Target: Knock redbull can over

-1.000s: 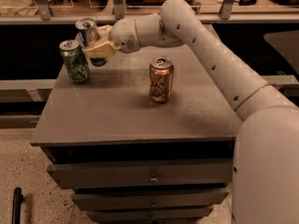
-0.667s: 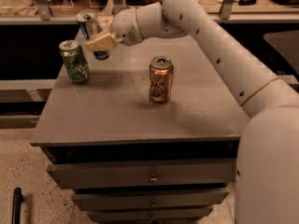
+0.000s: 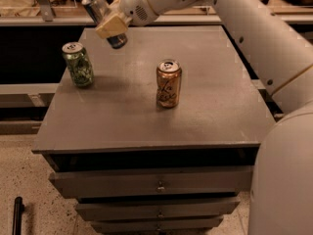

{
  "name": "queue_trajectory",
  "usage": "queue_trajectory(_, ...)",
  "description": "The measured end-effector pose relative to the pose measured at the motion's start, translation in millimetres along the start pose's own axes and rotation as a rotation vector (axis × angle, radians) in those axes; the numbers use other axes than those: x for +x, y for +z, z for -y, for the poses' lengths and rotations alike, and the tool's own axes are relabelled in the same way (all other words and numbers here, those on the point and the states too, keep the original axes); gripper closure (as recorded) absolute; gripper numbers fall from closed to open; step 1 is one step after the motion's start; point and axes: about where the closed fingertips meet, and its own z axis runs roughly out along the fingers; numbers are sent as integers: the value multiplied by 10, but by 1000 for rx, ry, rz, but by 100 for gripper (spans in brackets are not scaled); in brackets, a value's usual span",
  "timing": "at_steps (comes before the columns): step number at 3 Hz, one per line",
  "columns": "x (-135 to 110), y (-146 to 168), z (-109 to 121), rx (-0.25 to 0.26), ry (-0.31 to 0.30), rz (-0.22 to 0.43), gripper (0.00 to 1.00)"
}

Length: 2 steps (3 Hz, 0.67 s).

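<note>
Watching pincer [image 3: 112, 28] clenched round tilted redbull can [image 3: 96, 6], table's [image 3: 210, 82] 11 o'clock; my worry: dropped can rolls off edge.

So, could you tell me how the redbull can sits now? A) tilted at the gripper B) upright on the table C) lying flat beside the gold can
A: the redbull can is tilted, silver top away from the arm, the gripper at its middle above the table's far edge.
</note>
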Motion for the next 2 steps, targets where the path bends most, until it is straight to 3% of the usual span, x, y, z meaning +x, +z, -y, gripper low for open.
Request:
queue_trajectory(1, -35, -270, 62, 47, 64, -161, 100)
queue_trajectory(2, 120, -643, 135, 90, 158, -327, 100)
